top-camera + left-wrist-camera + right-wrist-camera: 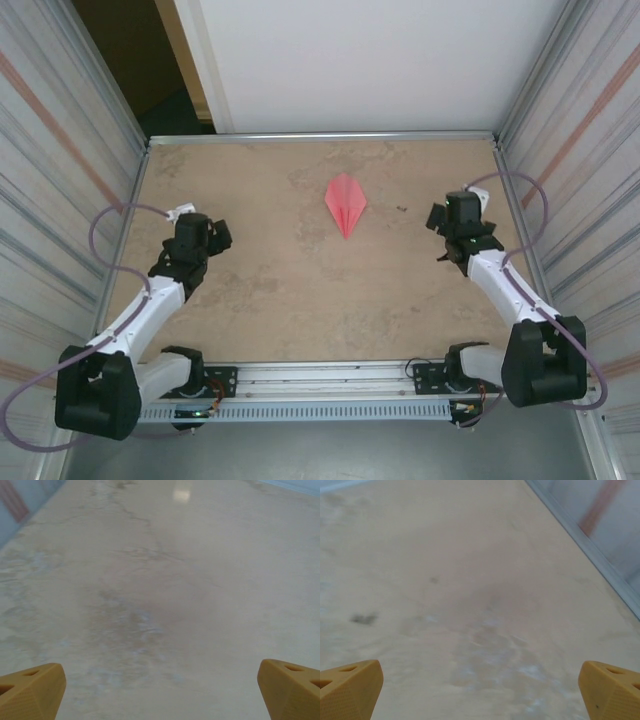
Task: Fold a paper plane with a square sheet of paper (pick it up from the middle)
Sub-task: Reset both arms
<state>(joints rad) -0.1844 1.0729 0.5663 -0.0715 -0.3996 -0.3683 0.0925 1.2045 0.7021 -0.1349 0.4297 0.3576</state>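
Paper plane lies folded on the tabletop; left tool and right tool both gape wide, holding nothing.

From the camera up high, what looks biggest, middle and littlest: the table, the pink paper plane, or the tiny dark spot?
1. The table, by far the largest.
2. The paper plane, a small dart lying on it.
3. The dark spot, just a speck beside the plane.
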